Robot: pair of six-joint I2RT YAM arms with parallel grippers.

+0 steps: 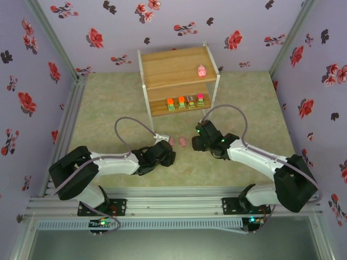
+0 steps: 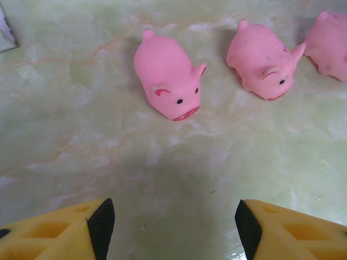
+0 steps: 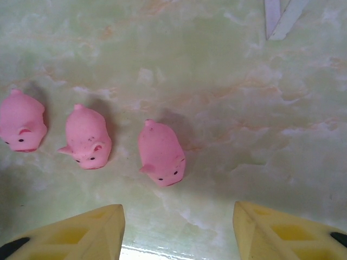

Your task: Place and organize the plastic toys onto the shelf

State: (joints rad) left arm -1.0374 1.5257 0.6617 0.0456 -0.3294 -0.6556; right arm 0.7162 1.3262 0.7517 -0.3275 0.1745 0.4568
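The shelf (image 1: 171, 67) stands at the back centre. One pink pig (image 1: 202, 71) lies on its top board, and several small toys (image 1: 181, 102) line its lower board. Three more pink pigs lie on the table in front of it. In the left wrist view they are the nearest pig (image 2: 168, 81), the middle pig (image 2: 263, 67) and the far pig (image 2: 328, 43). My left gripper (image 2: 176, 227) is open and empty, short of the nearest one. From the other side, my right gripper (image 3: 176, 233) is open and empty just short of its closest pig (image 3: 161, 153), with two others (image 3: 87, 136) (image 3: 21, 127) to the left.
The shelf's white metal feet (image 3: 279, 19) (image 2: 5, 32) stand on the table near the pigs. From above, the two grippers (image 1: 169, 149) (image 1: 196, 142) face each other across the pigs (image 1: 182, 142). Flowered walls enclose the marbled green tabletop (image 1: 108, 119).
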